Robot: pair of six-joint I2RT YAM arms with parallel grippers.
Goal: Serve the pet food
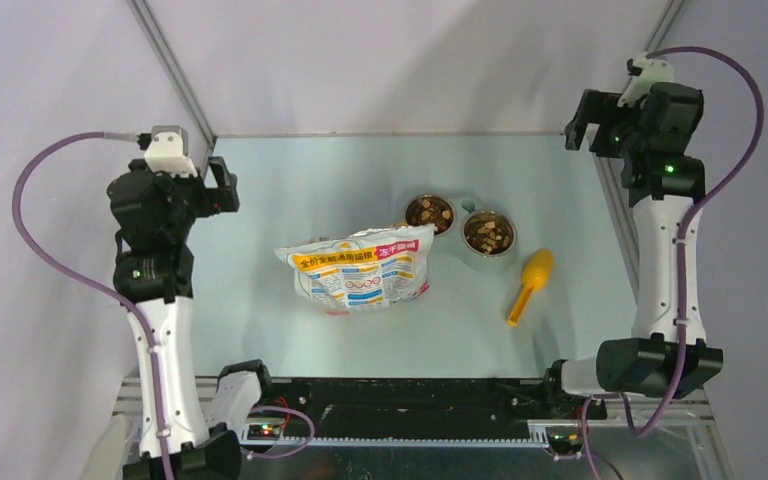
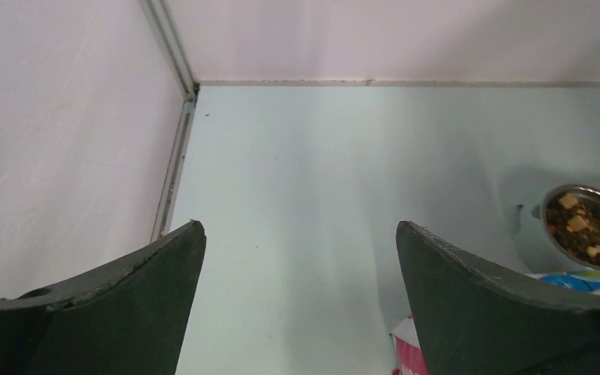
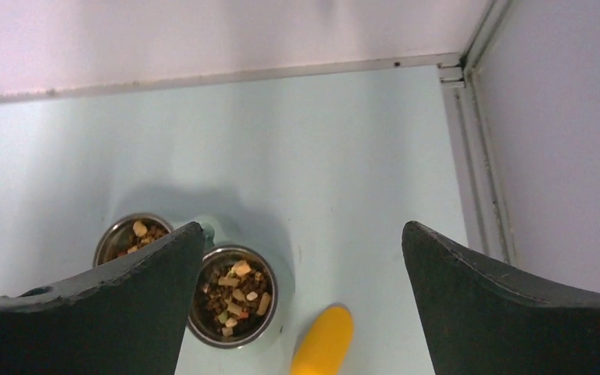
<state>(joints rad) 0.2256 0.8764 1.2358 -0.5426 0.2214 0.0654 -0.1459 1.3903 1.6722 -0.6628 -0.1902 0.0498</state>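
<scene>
- The pet food (image 1: 429,211) sits in both dishes: brown and tan kibble fills the left steel bowl (image 1: 429,213) and the right steel bowl (image 1: 488,234), which stand side by side right of the middle of the surface (image 1: 290,180).
- The left gripper (image 1: 222,188) is lifted at the left edge, its fingers spread wide with nothing between them. Its wrist view shows only bare surface in the gap.
- The right gripper (image 1: 577,125) is raised at the far right corner, its fingers likewise apart and empty.
- The yellow scoop (image 1: 530,285) lies flat just right of the bowls, with no gripper touching it. The printed foil bag (image 1: 360,268) lies on its side just left of them.
- Judged from this layout, the serving looks all but done, and the step in hand is parking both arms clear of the dishes.
- To do that well, keep each wrist high while pulling away, so that no finger passes low over the bowl rims. The bowls lie below the right gripper's own camera, so its path matters most.
- Draw the left arm away along its own side, away from the bag. A knock could tip the bag toward the left steel bowl.
- I cannot tell whether the bag's mouth is open. If it is, a nudge may scatter loose kibble.
- Leave the fingers apart, since there is nothing here to grasp.
</scene>
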